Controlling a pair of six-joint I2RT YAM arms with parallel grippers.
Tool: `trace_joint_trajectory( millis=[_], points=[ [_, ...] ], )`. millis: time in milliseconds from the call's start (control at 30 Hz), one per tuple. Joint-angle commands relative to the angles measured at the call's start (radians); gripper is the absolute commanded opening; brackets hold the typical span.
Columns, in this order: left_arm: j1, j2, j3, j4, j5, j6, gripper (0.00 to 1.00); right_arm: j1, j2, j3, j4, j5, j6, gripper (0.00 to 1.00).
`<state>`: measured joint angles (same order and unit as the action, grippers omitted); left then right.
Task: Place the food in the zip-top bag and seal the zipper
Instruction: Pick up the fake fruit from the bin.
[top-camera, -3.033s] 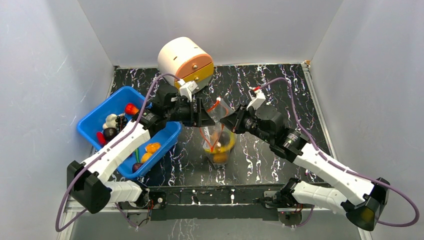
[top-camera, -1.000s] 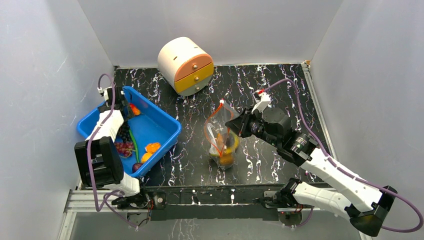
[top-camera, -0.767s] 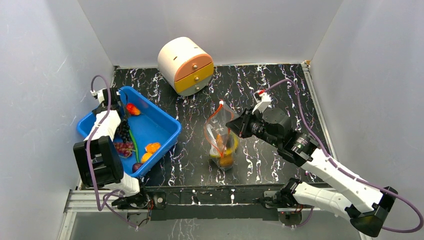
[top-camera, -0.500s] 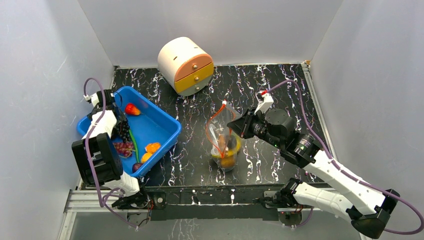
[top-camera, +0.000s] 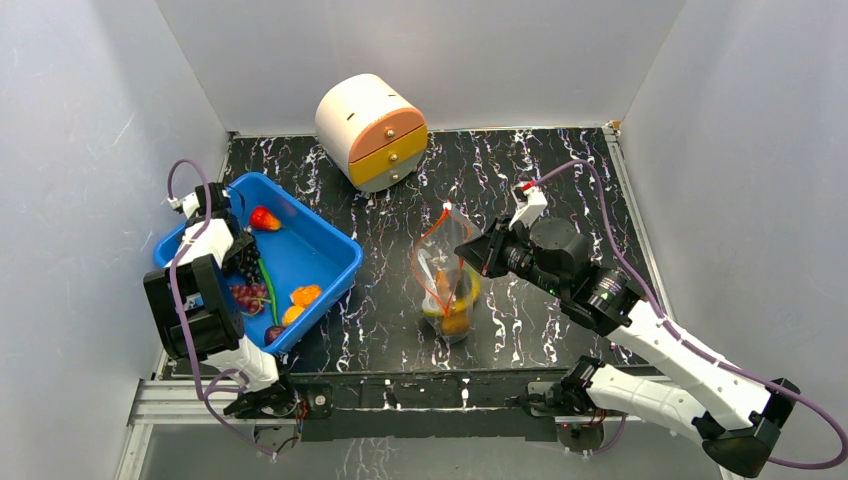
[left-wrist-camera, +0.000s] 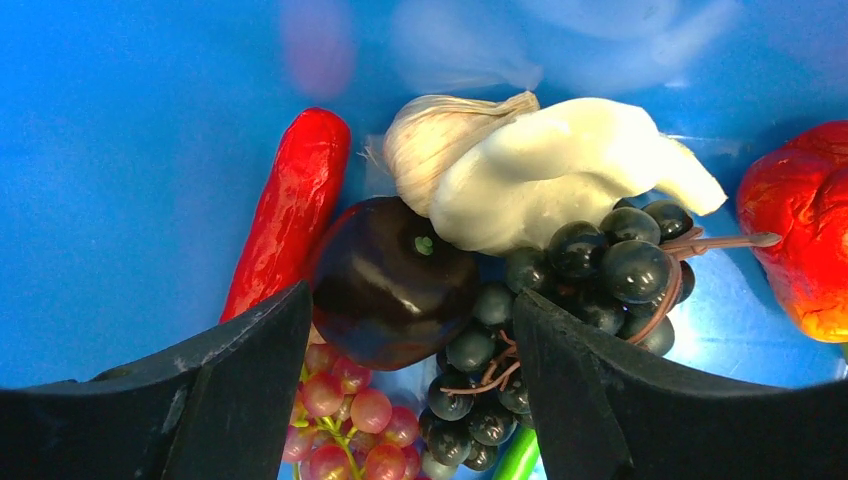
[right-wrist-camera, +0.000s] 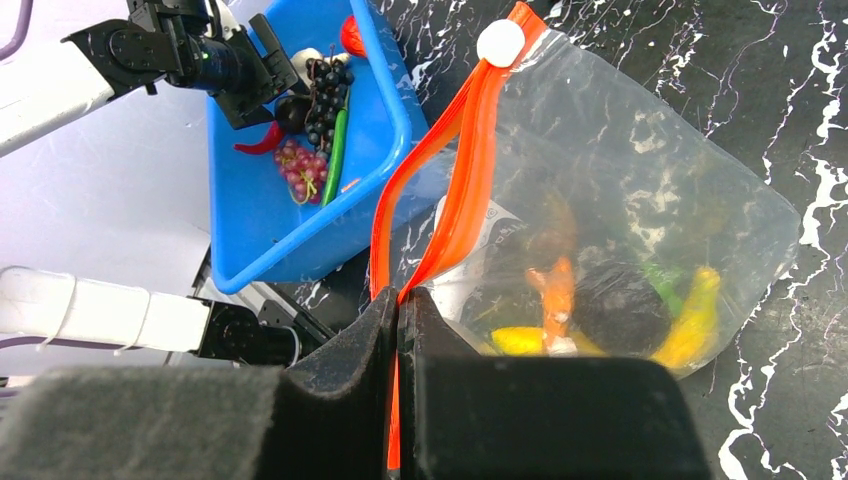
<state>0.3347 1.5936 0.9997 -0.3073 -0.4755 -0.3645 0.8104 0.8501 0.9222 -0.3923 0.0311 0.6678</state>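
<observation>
The clear zip-top bag (top-camera: 447, 292) stands upright mid-table with its mouth open. It holds a yellow banana (right-wrist-camera: 690, 322), an orange piece (right-wrist-camera: 556, 285) and a dark fruit (right-wrist-camera: 615, 310). My right gripper (top-camera: 472, 254) is shut on the red-orange zipper (right-wrist-camera: 468, 165) midway along its right side. My left gripper (top-camera: 240, 262) is open low in the blue bin (top-camera: 300, 255). Its jaws (left-wrist-camera: 410, 310) straddle a dark plum (left-wrist-camera: 392, 282) and dark purple grapes (left-wrist-camera: 590, 265). White garlic (left-wrist-camera: 445, 140), a red chili (left-wrist-camera: 290, 210) and a red fruit (left-wrist-camera: 800, 240) lie close by.
A round cream drawer box (top-camera: 370, 128) with orange and yellow fronts stands at the back. The bin also holds red grapes (left-wrist-camera: 345, 420), a green bean (top-camera: 268, 290) and orange pieces (top-camera: 303, 296). White walls close in on the left, back and right.
My left gripper left the bag's mouth and swung into the blue bin's far left corner, where it has settled low over the fruit. The right gripper kept hold of the zipper, shifting slightly right.
</observation>
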Motion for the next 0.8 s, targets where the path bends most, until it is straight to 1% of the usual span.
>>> trace_joint_trajectory(
  millis=[0,167,233,300,333,433,533,600,767],
  points=[
    [0.006,0.013,0.002,-0.021,0.004,-0.022,0.70,0.004,-0.029,0.028,0.064,0.016,0.006,0.00],
    [0.007,0.029,0.012,-0.013,0.057,0.002,0.65,0.004,-0.036,0.025,0.066,0.018,0.006,0.00],
    [0.007,0.028,0.014,-0.016,0.094,0.007,0.66,0.004,-0.039,0.023,0.066,0.019,0.005,0.00],
    [0.009,0.035,0.015,-0.025,0.105,0.003,0.69,0.004,-0.043,0.019,0.064,0.019,0.006,0.00],
    [0.007,0.041,0.021,-0.033,0.110,0.003,0.68,0.003,-0.043,0.020,0.063,0.020,0.006,0.00],
    [0.007,0.036,0.033,-0.046,0.141,0.007,0.62,0.003,-0.042,0.021,0.060,0.021,0.005,0.00],
    [0.007,0.003,0.034,-0.053,0.163,0.003,0.58,0.003,-0.038,0.024,0.058,0.022,0.006,0.00],
    [0.005,-0.035,0.032,-0.072,0.208,-0.002,0.55,0.003,-0.036,0.024,0.057,0.022,0.006,0.00],
    [0.004,-0.151,-0.018,-0.062,0.273,-0.004,0.50,0.004,-0.033,0.011,0.055,0.024,0.009,0.00]
  ],
)
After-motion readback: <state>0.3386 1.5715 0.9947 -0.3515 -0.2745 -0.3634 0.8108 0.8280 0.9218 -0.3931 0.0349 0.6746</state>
